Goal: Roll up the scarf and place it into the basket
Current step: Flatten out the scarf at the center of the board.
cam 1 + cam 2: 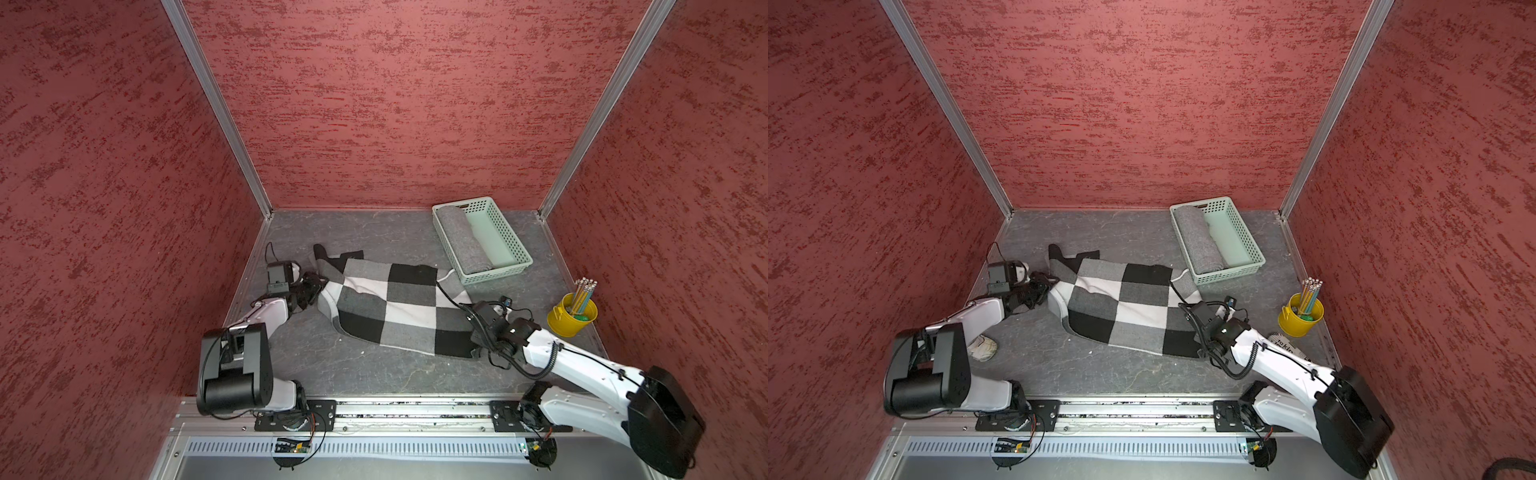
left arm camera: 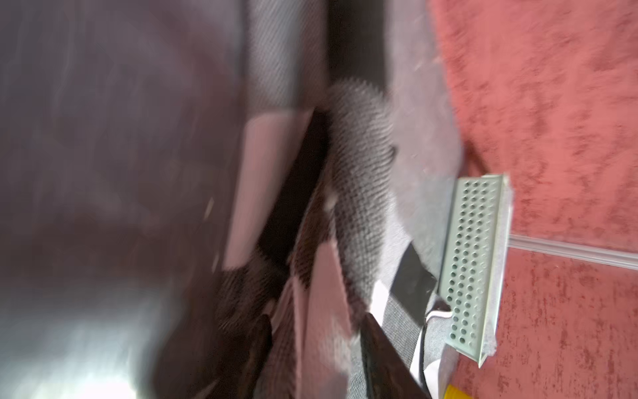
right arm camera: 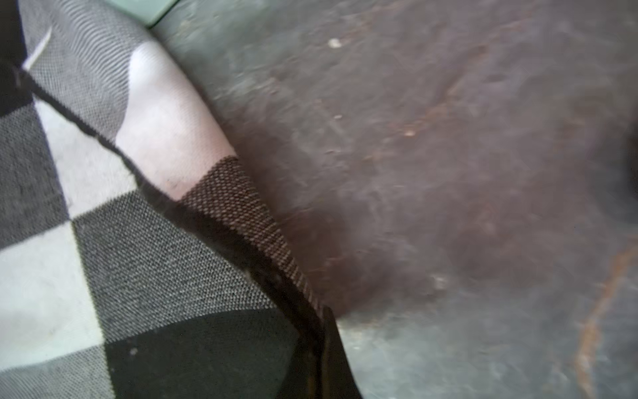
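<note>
A: Entry one, right gripper (image 3: 321,373)?
B: Jaws closed, pinching the dark hem of the scarf (image 1: 395,307) at its near right edge, low over the table (image 1: 374,374).
A: Entry two, left gripper (image 2: 316,321)?
B: At the scarf's left end. Two dark fingers (image 2: 374,345) stand apart with bunched fabric between them. The wrist view is blurred, so I cannot tell whether they clamp it.
A: Scarf, condition?
B: Black, grey and white checks. It lies loosely folded on the table between the two arms, not rolled, outside the basket.
A: Basket (image 1: 509,237)?
B: Pale mint, perforated sides, far right by the back wall. The scarf's far right corner is just beside its near end. Contents: one grey roll (image 1: 463,241) along its left side.
A: Sundries?
B: Yellow pencil cup (image 1: 571,320), pencils upright, right of the right arm, apart from the scarf.
</note>
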`<state>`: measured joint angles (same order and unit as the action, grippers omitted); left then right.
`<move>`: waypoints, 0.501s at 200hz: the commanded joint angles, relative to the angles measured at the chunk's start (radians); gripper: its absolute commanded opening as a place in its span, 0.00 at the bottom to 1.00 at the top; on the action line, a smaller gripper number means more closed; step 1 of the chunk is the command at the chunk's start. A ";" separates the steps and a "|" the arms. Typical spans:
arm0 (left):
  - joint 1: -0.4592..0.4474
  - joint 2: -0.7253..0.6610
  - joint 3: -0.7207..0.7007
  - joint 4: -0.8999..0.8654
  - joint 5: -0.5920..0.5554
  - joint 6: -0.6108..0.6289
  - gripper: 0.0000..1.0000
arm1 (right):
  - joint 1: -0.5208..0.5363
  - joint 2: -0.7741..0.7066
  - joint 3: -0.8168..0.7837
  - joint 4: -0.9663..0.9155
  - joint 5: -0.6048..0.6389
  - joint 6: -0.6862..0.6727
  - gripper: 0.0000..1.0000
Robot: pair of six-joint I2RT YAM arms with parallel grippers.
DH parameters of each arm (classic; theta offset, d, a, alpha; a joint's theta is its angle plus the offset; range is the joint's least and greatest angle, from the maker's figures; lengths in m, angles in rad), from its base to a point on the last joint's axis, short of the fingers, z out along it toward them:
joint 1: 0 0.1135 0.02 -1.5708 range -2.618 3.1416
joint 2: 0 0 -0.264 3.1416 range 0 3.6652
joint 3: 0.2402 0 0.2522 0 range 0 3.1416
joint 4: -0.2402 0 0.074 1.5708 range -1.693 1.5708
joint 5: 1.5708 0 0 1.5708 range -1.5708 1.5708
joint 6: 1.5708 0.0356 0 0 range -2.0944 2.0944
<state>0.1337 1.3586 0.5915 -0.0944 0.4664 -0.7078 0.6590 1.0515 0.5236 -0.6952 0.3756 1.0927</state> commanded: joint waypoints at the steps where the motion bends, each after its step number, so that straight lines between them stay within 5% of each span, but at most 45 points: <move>1: -0.008 -0.149 -0.019 -0.174 -0.136 -0.018 0.78 | -0.042 -0.108 -0.022 -0.104 0.100 0.099 0.00; 15: 0.014 -0.208 0.003 -0.258 -0.212 0.021 0.92 | -0.074 -0.168 -0.033 -0.130 0.117 0.099 0.00; 26: 0.039 -0.220 0.039 -0.291 -0.238 0.051 0.94 | -0.099 -0.199 -0.028 -0.166 0.140 0.099 0.00; 63: 0.086 -0.067 0.192 -0.270 -0.202 0.123 0.91 | -0.152 -0.270 0.001 -0.261 0.219 0.103 0.00; 100: 0.050 0.167 0.294 -0.152 -0.058 0.093 0.78 | -0.177 -0.274 -0.005 -0.208 0.181 0.061 0.00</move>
<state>0.2127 1.4185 0.8482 -0.3088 0.3180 -0.6224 0.4946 0.7776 0.4965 -0.8955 0.5159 1.1465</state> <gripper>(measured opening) 0.810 0.049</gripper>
